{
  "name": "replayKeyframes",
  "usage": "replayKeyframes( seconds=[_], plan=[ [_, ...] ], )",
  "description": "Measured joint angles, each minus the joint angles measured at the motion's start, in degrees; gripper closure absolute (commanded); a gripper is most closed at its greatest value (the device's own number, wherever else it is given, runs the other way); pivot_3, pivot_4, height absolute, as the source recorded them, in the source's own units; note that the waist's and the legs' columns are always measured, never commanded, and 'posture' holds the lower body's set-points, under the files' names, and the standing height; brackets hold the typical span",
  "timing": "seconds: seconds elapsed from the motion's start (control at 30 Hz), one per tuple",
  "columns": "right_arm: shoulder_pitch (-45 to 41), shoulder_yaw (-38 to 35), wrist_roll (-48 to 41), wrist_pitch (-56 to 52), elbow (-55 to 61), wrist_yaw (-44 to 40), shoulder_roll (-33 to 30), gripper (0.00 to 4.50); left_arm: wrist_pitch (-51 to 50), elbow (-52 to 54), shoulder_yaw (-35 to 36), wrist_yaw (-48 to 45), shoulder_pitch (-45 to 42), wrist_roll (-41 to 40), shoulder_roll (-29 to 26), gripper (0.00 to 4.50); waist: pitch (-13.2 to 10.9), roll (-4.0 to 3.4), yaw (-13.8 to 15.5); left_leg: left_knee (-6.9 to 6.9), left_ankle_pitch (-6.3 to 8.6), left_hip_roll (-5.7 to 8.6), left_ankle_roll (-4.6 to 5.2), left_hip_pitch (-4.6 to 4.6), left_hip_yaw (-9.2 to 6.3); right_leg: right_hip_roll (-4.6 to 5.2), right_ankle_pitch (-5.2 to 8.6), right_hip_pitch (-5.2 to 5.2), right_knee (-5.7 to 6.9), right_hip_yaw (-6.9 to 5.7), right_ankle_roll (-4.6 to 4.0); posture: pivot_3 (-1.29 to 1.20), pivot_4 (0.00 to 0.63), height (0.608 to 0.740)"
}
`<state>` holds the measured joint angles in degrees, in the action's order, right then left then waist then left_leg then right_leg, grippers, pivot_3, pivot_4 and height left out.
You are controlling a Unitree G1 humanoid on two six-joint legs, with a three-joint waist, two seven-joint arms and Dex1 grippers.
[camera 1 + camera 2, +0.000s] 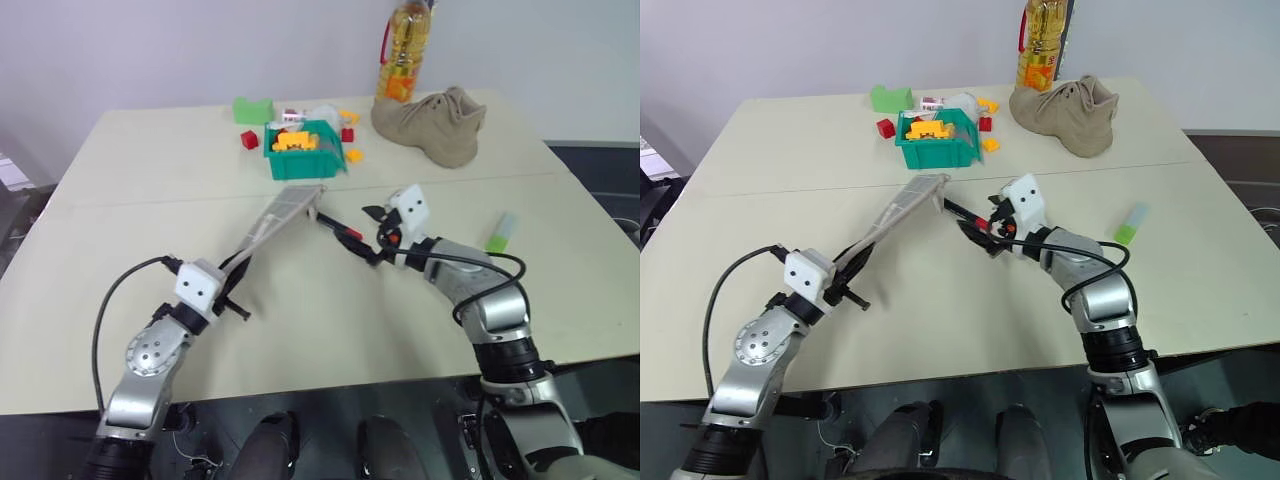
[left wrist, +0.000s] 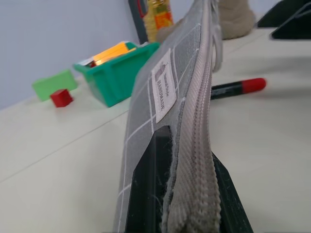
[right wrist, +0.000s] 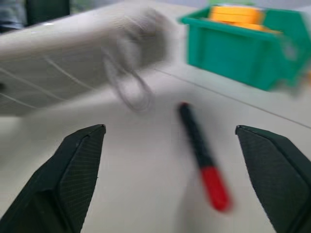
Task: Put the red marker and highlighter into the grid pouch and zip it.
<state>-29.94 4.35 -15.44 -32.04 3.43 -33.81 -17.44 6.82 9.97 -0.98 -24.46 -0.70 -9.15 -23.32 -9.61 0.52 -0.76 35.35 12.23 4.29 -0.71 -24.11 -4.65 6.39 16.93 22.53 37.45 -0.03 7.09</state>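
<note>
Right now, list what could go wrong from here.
1. The left gripper pinches only one end of the grid pouch; it may sag or slip.
2. The right gripper is open above the red marker; a poor grasp could roll it.
3. The highlighter lies far right, apart.

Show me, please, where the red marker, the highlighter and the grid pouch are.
red marker (image 3: 201, 160): right wrist view, on the black barrel.
highlighter (image 1: 1130, 225): right eye view, on the green body.
grid pouch (image 2: 165, 90): left wrist view, on the white label.
</note>
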Motion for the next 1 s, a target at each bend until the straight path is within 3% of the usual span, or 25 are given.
replayKeyframes(
  seconds=[0.2,0.23,0.3,0.5,0.53,0.67,1.0],
  plan=[
    [-2.31,0.88,2.7,0.83,-2.12,4.74,2.87,0.05,-0.32,0.35,-0.86,-0.29,-0.13,1.42,1.64,4.5,0.0,0.0,0.1,0.0,-0.01,0.01,-0.03,0.0,-0.01,0.01,0.0,0.0,-0.01,0.0,0.0,0.0,0.15,0.74],
    [-2.4,0.88,2.91,1.07,-2.45,5.04,2.92,0.29,-0.32,0.35,-0.96,-0.32,-0.13,1.49,1.7,4.5,0.0,0.0,0.12,0.0,-0.01,0.01,-0.03,0.0,0.0,0.01,0.0,0.0,-0.01,0.0,0.0,0.0,0.15,0.74],
    [-2.41,0.86,3.14,1.45,-3.28,5.58,2.97,0.95,-0.32,0.35,-1.07,-0.44,-0.12,1.63,2.11,4.5,0.0,0.0,0.12,0.0,-0.02,0.02,-0.03,0.0,0.0,0.02,0.0,-0.01,-0.02,0.0,0.0,0.0,0.15,0.74],
    [-2.4,0.91,3.21,1.98,-3.65,5.05,2.95,4.16,-0.32,0.36,-1.73,-1.01,-0.11,2.21,2.35,4.5,0.0,0.0,0.02,-0.02,-0.02,0.01,-0.03,0.0,0.0,0.0,0.0,0.0,-0.02,0.0,0.0,0.0,0.15,0.74],
    [-2.4,0.99,3.23,2.05,-3.63,4.8,2.94,4.43,-0.31,0.36,-1.73,-1.07,-0.11,2.34,2.37,4.5,0.0,0.0,0.04,-0.02,-0.02,0.01,-0.03,0.0,0.0,0.0,0.0,0.0,-0.02,0.0,0.0,0.0,0.15,0.74],
    [-2.27,2.47,3.7,1.97,-2.85,3.63,2.31,4.43,-0.42,0.36,-1.79,-1.32,-0.13,2.79,2.58,4.5,0.0,0.0,0.03,-0.02,-0.02,0.01,-0.03,0.0,0.0,0.0,0.0,0.0,-0.02,0.0,0.0,0.0,0.15,0.74],
    [-1.29,16.19,8.6,1.1,6.73,-3.74,-2.35,4.43,-5.34,0.58,-4.01,0.24,-2.55,5.28,5.64,4.5,0.0,0.01,0.05,-0.01,-0.02,0.01,-0.03,0.0,-0.01,0.0,0.0,0.0,-0.02,-0.01,0.0,0.0,0.15,0.74]
  ],
)
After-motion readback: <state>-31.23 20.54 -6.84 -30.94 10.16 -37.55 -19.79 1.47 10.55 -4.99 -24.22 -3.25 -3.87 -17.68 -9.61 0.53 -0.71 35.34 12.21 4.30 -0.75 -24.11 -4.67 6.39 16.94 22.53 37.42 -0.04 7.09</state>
